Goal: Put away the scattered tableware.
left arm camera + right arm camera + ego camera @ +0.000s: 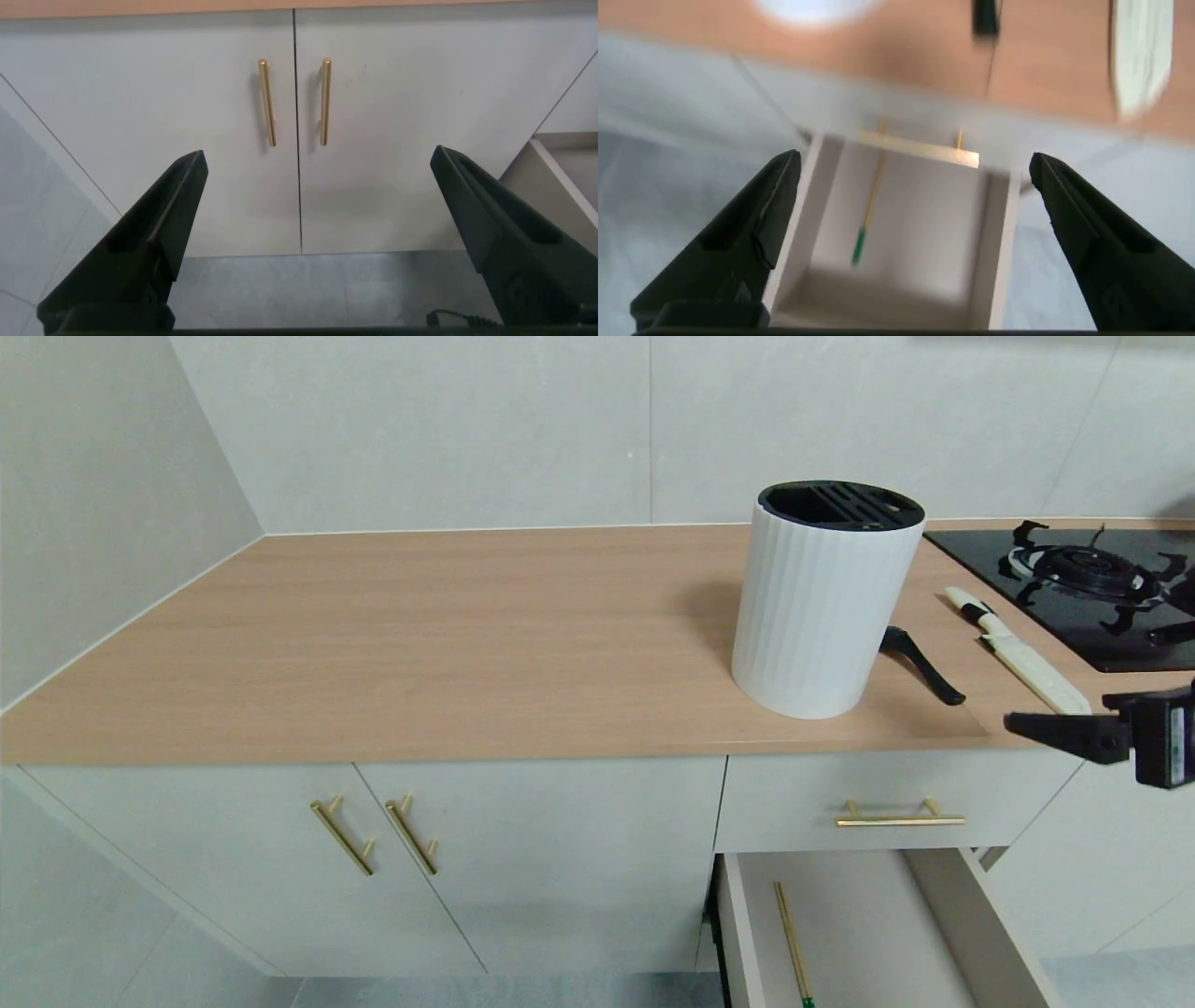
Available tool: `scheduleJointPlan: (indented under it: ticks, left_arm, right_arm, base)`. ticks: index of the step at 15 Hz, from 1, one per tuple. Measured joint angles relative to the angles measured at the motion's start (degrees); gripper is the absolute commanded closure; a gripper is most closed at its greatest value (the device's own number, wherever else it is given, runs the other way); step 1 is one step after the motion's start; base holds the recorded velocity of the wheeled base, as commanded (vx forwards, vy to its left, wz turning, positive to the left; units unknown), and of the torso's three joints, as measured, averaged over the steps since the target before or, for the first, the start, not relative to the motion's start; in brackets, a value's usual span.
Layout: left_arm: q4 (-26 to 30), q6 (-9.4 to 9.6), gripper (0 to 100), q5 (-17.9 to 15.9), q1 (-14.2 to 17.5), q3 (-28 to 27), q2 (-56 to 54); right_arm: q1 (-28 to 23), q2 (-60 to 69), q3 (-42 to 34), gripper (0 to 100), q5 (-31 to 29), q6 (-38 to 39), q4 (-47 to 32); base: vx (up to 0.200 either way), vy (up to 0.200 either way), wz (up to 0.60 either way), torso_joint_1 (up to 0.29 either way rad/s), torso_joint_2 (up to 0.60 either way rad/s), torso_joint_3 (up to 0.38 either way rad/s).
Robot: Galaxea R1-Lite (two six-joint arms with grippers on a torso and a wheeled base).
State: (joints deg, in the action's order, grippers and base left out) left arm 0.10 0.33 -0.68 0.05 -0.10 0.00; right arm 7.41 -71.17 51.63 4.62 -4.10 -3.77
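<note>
You get only the handle of the black-handled utensil on the tabletop; its working end is hidden behind the white ribbed holder, so you cannot tell what it is. In the head view the open drawer and the thin gold stick inside run off the bottom edge, while the stove and the right hand are cut by the right edge. In the right wrist view the white knife, the holder and the black handle are mere blurs, each clipped at the picture's rim.
</note>
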Motion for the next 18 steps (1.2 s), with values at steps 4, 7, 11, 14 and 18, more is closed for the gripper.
scheduleJointPlan:
  ticks: [4, 7, 11, 14, 18]
  left_arm:
    - [0.0, 0.0, 0, -0.02, 0.02, 0.0, 0.0]
    - [0.0, 0.0, 0, -0.02, 0.02, 0.0, 0.0]
    - [0.0, 0.0, 0, 0.0, 0.02, 0.0, 0.0]
    - [0.0, 0.0, 0, -0.02, 0.02, 0.0, 0.0]
    - [0.0, 0.0, 0, -0.02, 0.02, 0.0, 0.0]
  right_arm:
    - [-5.11, -13.03, 13.09, 0, 3.78, -4.72, 0.22]
    - [-5.77, -19.54, 16.26, 0, 4.02, -6.99, 2.6]
    - [-5.38, -24.92, 16.46, 0, 4.13, -7.23, 5.6]
    - [-5.33, -28.48, 16.7, 0, 4.05, -6.99, 9.84]
    - [-5.51, -31.72, 16.26, 0, 3.89, -6.88, 12.8]
  base:
    - [0.0, 0.0, 0.0, 0.0, 0.0, 0.0]
    - [0.0, 0.0, 0.0, 0.0, 0.0, 0.0]
    - [0.0, 0.0, 0.0, 0.0, 0.0, 0.0]
    - [0.0, 0.0, 0.0, 0.0, 0.0, 0.0]
    - [0.0, 0.0, 0.0, 0.0, 0.0, 0.0]
